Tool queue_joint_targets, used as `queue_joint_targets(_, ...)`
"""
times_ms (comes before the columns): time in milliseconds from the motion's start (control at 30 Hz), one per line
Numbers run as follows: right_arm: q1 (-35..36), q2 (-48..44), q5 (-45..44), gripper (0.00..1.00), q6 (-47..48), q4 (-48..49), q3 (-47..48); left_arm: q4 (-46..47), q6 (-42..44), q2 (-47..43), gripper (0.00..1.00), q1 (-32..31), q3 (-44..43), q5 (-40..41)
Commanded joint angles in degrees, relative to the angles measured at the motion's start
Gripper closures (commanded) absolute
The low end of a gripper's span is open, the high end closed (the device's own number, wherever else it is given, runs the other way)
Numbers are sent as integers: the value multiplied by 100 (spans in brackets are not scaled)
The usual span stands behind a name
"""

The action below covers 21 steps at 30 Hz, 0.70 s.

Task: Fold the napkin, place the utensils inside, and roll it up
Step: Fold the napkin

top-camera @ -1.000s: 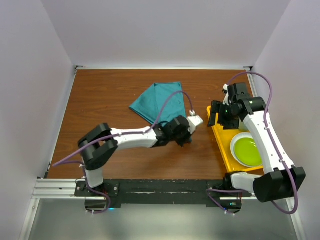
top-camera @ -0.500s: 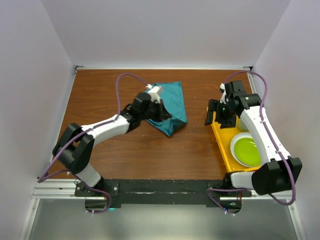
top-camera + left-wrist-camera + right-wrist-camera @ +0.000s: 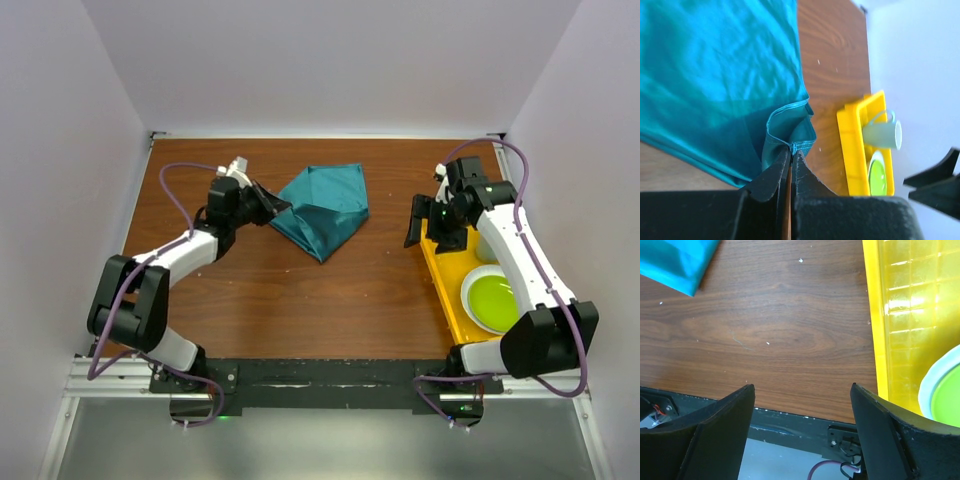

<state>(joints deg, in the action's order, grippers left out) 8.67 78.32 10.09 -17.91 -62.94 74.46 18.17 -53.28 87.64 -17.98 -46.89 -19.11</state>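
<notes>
The teal napkin lies bunched on the wooden table at the back middle. My left gripper is shut on a corner of it at its left edge; in the left wrist view the jaws pinch the hemmed corner of the napkin, and the gripper holds it stretched. My right gripper is open and empty, hovering over the table beside the yellow tray's left rim; in the right wrist view the gripper shows bare wood, the table's black front edge and the grey floor between its fingers. The utensils are out of view.
A yellow tray stands along the right edge with a green plate in a white bowl; it also shows in the left wrist view with a pale mug. White walls close in three sides.
My left gripper has swung from the middle right to the back left, dragging the napkin corner over so the cloth folded and shifted. The right gripper edged slightly left.
</notes>
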Motion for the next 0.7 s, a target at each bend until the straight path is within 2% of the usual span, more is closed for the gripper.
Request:
queue_joint_targets(0, -5, 25, 134, 18, 112, 62, 280, 257, -394, -221, 100, 408, 31, -31)
queue_joint_targets(233, -5, 69, 204, 18, 139, 106, 254, 178, -429, 244, 100, 830, -206, -347)
queue_joint_targets(667, -5, 34, 292, 18, 139, 176, 52, 248, -61, 957, 100, 1007, -355, -532)
